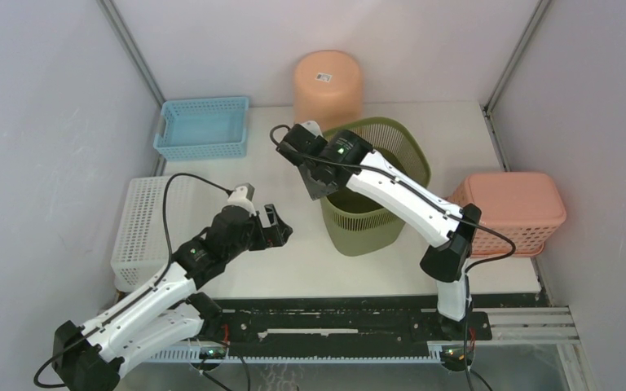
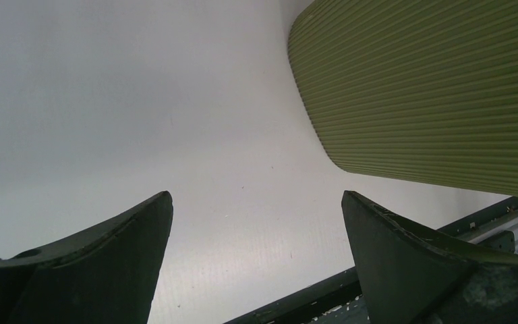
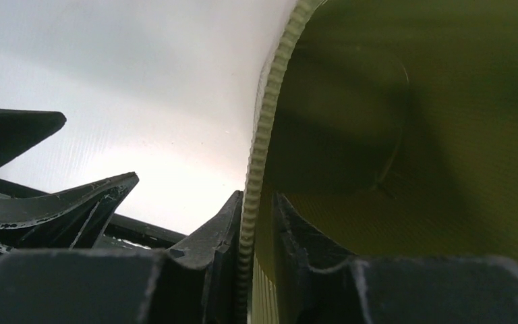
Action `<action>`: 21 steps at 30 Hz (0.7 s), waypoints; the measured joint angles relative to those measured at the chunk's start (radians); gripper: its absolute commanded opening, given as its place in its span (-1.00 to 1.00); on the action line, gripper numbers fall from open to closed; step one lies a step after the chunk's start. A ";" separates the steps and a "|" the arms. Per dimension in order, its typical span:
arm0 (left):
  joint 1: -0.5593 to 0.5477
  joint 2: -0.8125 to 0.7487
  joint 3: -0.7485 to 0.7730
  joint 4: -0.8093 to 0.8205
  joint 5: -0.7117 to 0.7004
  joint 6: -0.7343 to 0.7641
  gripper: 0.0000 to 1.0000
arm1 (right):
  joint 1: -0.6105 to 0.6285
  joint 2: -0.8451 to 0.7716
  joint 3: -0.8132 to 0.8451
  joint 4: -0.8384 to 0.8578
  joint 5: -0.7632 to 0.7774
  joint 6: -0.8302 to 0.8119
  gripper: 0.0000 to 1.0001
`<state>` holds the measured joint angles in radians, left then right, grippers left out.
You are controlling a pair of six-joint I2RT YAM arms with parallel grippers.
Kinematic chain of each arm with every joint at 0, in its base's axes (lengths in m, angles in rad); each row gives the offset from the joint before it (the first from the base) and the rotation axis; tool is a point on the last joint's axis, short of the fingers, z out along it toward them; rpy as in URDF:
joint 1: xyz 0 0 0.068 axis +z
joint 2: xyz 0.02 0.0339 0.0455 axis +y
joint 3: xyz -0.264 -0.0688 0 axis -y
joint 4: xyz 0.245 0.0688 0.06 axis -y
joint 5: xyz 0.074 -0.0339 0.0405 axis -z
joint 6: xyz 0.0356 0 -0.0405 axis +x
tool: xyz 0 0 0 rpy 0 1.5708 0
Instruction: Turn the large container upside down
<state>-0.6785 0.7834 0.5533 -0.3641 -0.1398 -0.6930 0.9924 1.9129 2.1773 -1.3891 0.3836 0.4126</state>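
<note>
big green slatted bin (image 1: 372, 221) sitting upright mid-table, mouth up, right claw (image 3: 257, 206) closing on its rim, one finger inside, one outside, left claw (image 2: 256, 202) spread wide just beside the bin's wall, not touching, peach tub (image 1: 328, 81) beyond the right claw

No legible text; only an unreadable sticker (image 1: 323, 77) on peach bin (image 1: 328, 94)
</note>
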 measured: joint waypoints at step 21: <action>0.000 0.000 -0.002 0.011 0.008 -0.008 0.99 | -0.016 0.030 0.063 -0.087 -0.058 -0.008 -1.00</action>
<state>-0.6785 0.7830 0.5514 -0.3531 -0.1322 -0.7010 0.9764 1.9430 2.2406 -1.4757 0.3260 0.4046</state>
